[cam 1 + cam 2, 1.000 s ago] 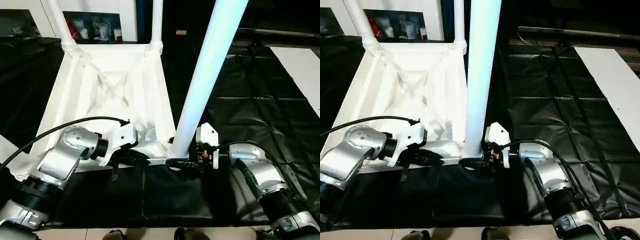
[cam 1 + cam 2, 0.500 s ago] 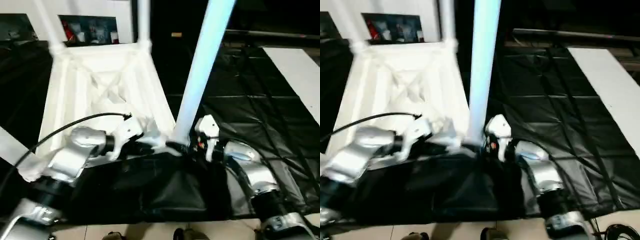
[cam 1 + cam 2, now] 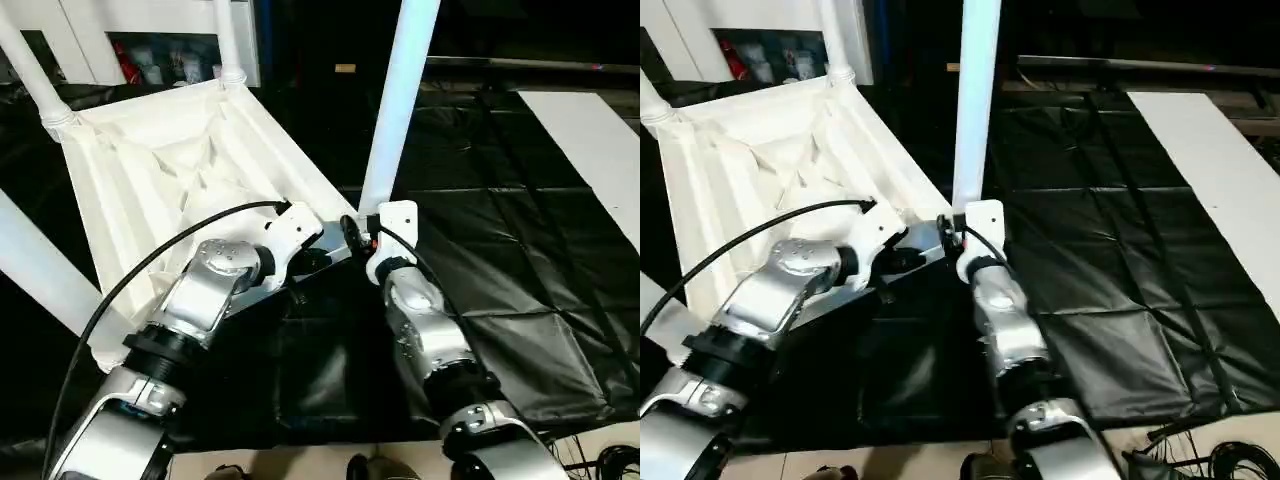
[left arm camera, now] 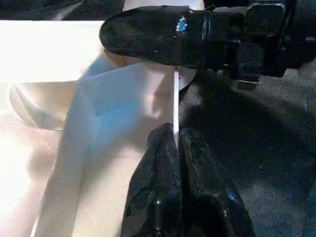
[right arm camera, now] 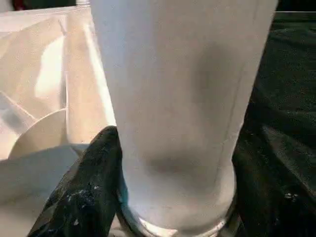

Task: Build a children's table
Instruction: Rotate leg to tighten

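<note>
A thick white tapered leg (image 5: 182, 98) stands upright close to the camera, its lower end seated in a round corner socket (image 5: 173, 224) of the white tabletop (image 5: 44, 84). One black finger (image 5: 86, 192) of the right gripper (image 5: 163, 197) presses against the side of the leg just above the socket. The tabletop's ribbed underside spreads away beyond that finger. On the leg's other side lies black sheeting (image 5: 281, 123).
</note>
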